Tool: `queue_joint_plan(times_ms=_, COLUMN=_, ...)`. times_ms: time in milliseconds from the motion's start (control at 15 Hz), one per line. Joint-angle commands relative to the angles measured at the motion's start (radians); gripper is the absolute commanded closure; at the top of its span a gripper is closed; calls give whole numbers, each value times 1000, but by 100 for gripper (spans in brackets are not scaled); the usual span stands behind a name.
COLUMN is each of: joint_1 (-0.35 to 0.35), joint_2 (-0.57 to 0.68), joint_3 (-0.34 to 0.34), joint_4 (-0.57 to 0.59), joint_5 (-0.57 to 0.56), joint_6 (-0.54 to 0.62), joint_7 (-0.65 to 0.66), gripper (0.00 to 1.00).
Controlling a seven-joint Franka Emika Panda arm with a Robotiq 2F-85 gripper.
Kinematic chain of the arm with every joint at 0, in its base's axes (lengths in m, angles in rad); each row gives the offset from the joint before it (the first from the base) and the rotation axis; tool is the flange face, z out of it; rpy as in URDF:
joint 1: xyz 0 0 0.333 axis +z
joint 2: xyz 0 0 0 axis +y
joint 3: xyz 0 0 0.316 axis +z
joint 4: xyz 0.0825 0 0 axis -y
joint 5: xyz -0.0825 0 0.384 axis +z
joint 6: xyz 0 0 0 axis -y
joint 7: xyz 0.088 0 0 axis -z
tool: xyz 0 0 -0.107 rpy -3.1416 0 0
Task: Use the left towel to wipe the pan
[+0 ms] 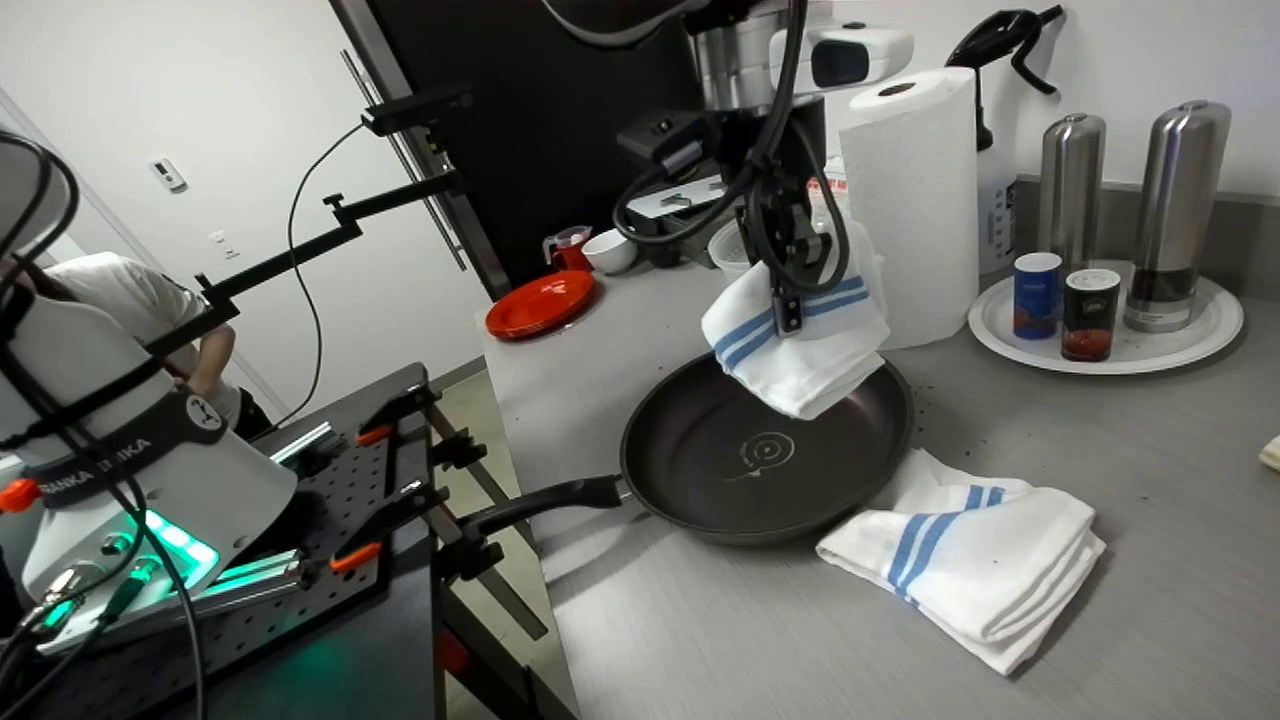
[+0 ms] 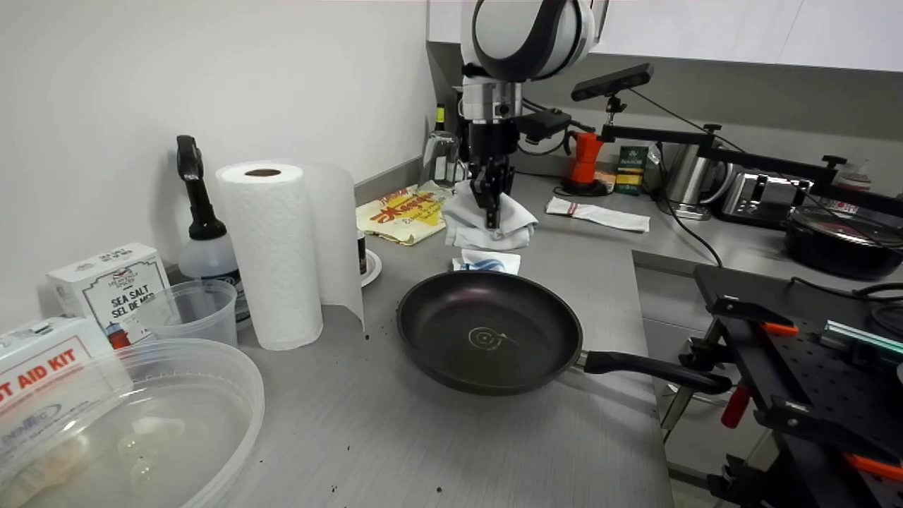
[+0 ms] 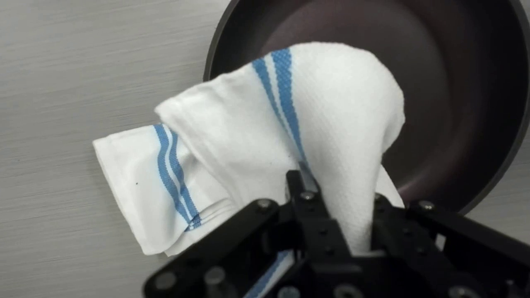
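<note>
We see a robot's tool (image 1: 788,315) pointing down above a gray desk (image 1: 690,640), its two fingers (image 3: 308,203) closed together on a thick fold of white cloth. This held towel (image 1: 803,368), marked with blue stripes, droops loosely around and below the tool, in the air. Lower than the tool and near it, a dark frying pan (image 2: 487,331) sits flat on the desk, its black handle (image 2: 645,368) pointing away from the tool. In the wrist view the cloth hides part of the pan's rim, yet in an exterior view it hangs beyond that rim, so we cannot tell how much is truly over the pan. A second towel (image 1: 965,560), also blue-striped, lies folded on the desk below the tool, right at the pan's edge; whether the two touch is unclear. As for progress, we judge the grasp and lift done. Whether this is the left towel the task names, we cannot tell. No cloth appears to press on the pan, and its dark floor gives us no sign of wiping either way, so we take the wiping itself to be left: bringing the towel over the pan, lowering it to the bottom, rubbing it across, and perhaps letting it go afterward.
</note>
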Motion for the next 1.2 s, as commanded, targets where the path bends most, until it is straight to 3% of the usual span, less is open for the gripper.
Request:
queue_joint_plan(times_ms=0, joint_1=12, joint_2=56, joint_3=-1, joint_4=30, joint_5=-25, joint_6=35, joint_7=12, gripper=96)
queue_joint_plan(times_ms=1133, joint_1=57, joint_2=255, joint_3=-95, joint_4=99, joint_5=-145, joint_6=127, joint_7=103, gripper=96)
